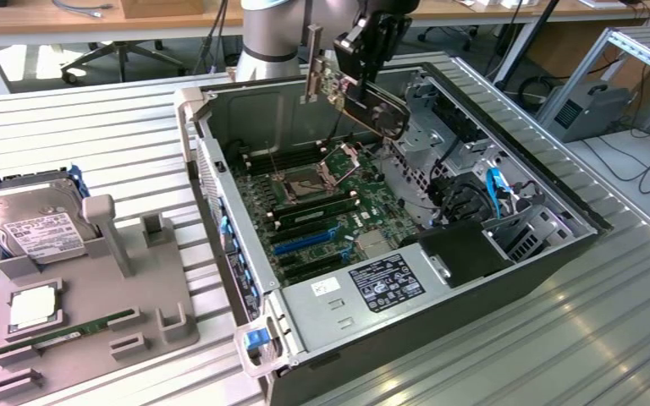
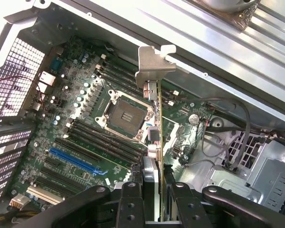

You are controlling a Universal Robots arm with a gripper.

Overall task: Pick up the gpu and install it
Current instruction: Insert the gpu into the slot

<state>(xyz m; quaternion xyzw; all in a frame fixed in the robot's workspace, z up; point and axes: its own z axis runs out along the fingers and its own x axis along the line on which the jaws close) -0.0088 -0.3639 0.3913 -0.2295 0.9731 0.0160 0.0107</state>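
Note:
The gpu (image 1: 368,108) hangs tilted above the far end of the open computer case (image 1: 206,152), and my gripper (image 1: 361,57) is shut on its upper part. Its black face points toward the exterior view's right, and its silver bracket (image 1: 315,63) sticks out on the left. In the wrist view the gpu (image 2: 157,142) is edge-on between my black fingers (image 2: 130,204), with the bracket (image 2: 152,64) at the far end. It hovers over the motherboard (image 2: 85,118) near the CPU socket (image 2: 126,114), apart from the board. The blue slot (image 2: 76,161) lies off to one side.
On the exterior view's left, a grey holder (image 1: 133,296) carries a silver hard drive (image 1: 31,224), a CPU chip (image 1: 34,306) and a thin RAM stick (image 1: 65,332). Inside the case are a power supply (image 1: 382,283), cables (image 1: 494,190) and a drive cage (image 1: 432,118).

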